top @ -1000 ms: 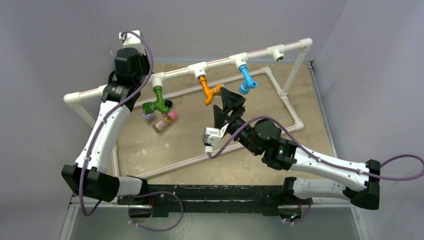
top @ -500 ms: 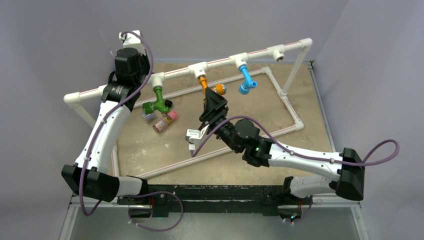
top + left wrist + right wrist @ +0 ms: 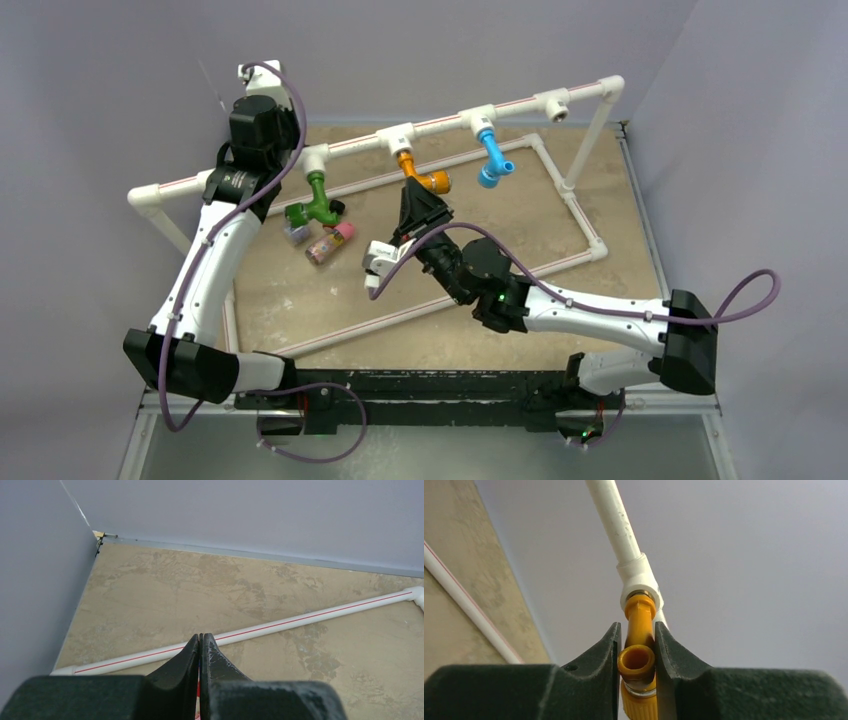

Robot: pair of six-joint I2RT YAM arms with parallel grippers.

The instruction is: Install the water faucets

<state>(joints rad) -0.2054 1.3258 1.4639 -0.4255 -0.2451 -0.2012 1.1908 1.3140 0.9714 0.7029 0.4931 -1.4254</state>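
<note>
While right gripper (image 3: 637, 630) clamps orange faucet (image 3: 636, 662), hanging from middle tee (image 3: 638, 577) toward far edge of table (image 3: 300, 290): advise turning squarely about its stem, no sideways pull. Left gripper (image 3: 200, 642) closed, empty.

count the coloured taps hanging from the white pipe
3: green tap left, orange tap middle, held by the right pincer, blue tap right. None seem hidden.
</note>
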